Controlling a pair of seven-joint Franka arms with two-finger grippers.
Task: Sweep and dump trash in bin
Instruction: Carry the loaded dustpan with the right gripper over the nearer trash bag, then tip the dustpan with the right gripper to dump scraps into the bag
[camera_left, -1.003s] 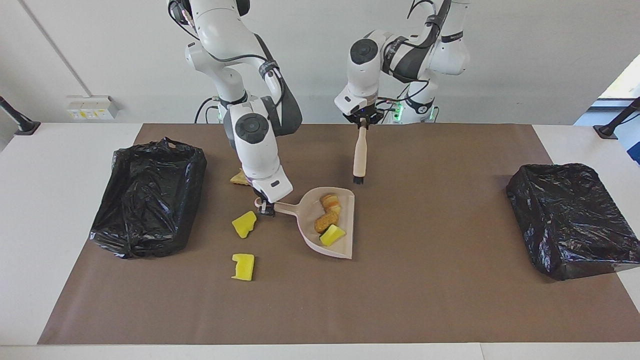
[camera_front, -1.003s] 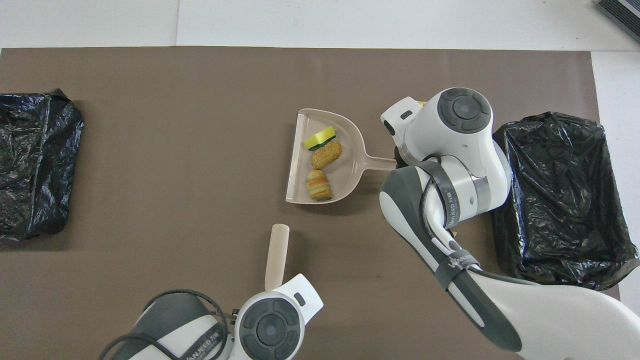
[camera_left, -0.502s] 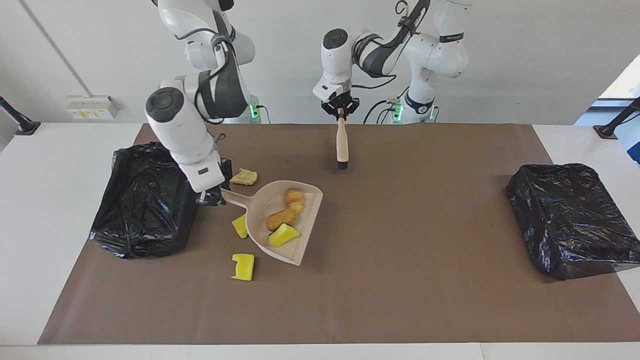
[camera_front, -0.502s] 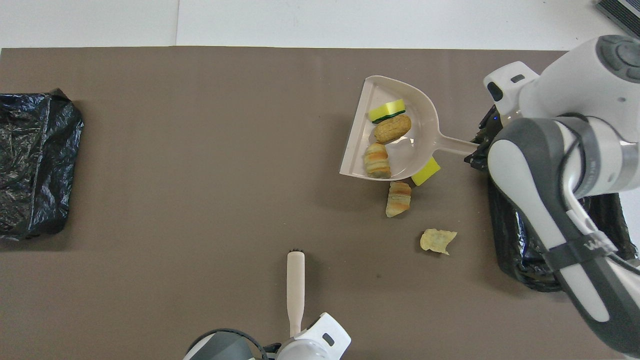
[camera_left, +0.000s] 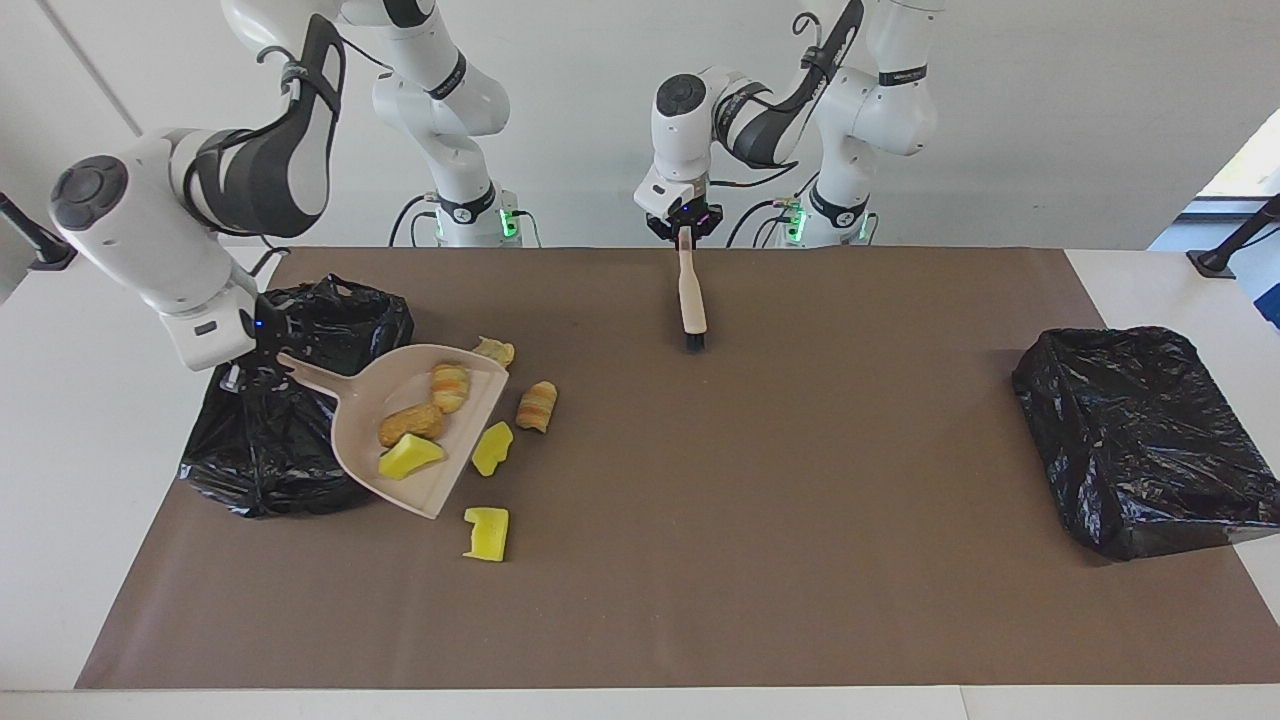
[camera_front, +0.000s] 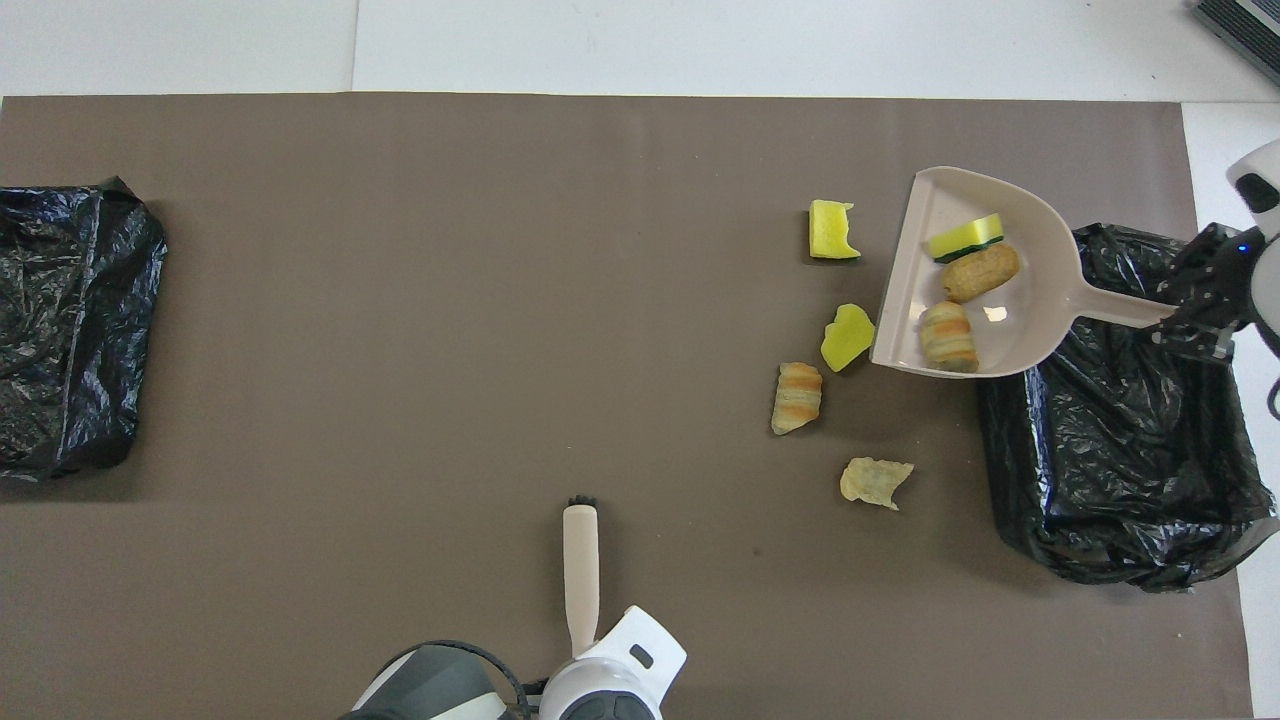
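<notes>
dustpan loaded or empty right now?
Loaded: three scraps lie in the dustpan, a yellow sponge chunk and two bread-like pieces, carried by the right gripper.

No readable text, label, brand, number or sign anywhere. Small dark marks on the arms' (camera_left: 880, 75) white shells, too small to make out.

The right gripper (camera_front: 1195, 300) sits at the overhead picture's edge with its arm cut off, the left gripper (camera_left: 684, 228) hides under its own wrist there, and the dustpan (camera_left: 360, 440) covers part of the black bin (camera_left: 250, 450).
</notes>
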